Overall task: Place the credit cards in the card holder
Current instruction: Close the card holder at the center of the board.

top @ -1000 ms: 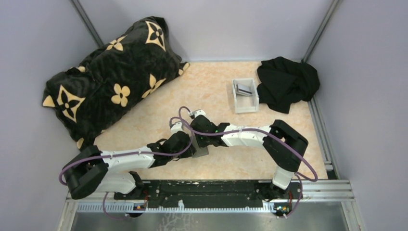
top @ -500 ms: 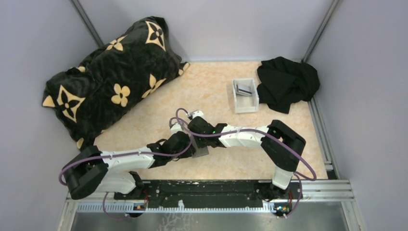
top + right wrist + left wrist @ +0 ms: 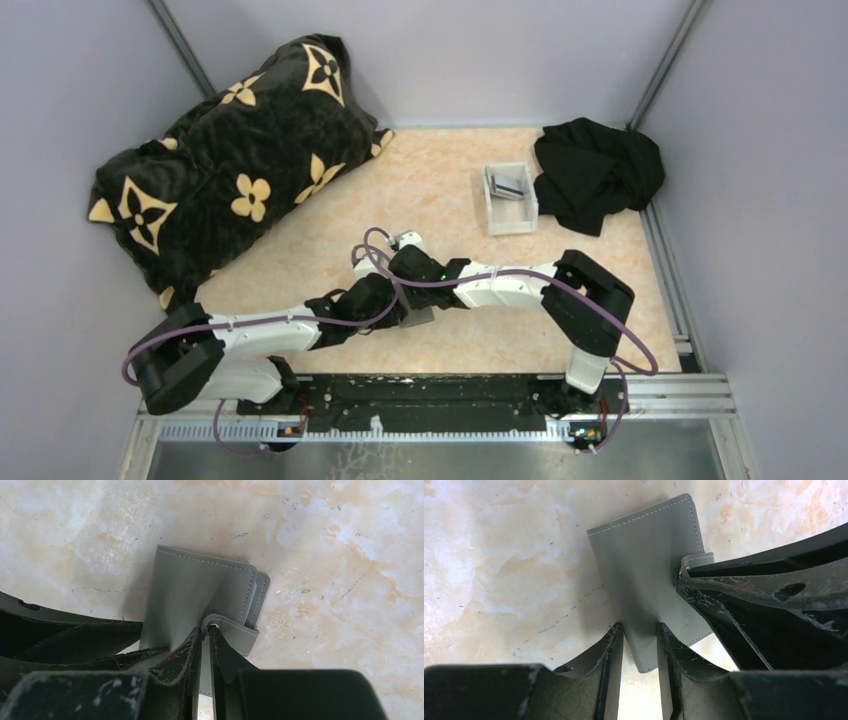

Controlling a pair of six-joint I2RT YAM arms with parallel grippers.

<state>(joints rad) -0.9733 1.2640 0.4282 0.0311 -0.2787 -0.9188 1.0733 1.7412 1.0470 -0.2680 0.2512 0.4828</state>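
The card holder (image 3: 644, 565) is a grey stitched wallet lying on the marbled table just ahead of the arm bases (image 3: 418, 316). My left gripper (image 3: 639, 628) is part open at its near corner, with the panel not pinched between both fingers. My right gripper (image 3: 206, 628) comes in from the other side. Its jaws stand a narrow slit apart, pinching the fold of the wallet's snap flap (image 3: 235, 632). In the top view the two grippers meet over the wallet, the left (image 3: 398, 308) and the right (image 3: 406, 292). Thin grey credit cards (image 3: 508, 186) lie in the white tray.
The white tray (image 3: 510, 222) stands at the back right, beside a crumpled black cloth (image 3: 597, 170). A black cushion with cream flowers (image 3: 235, 160) fills the back left. Grey walls close in the table on three sides. Purple cables loop over both arms.
The right arm has edged slightly to the left over the wallet. The left arm and the wallet have stayed where they were.
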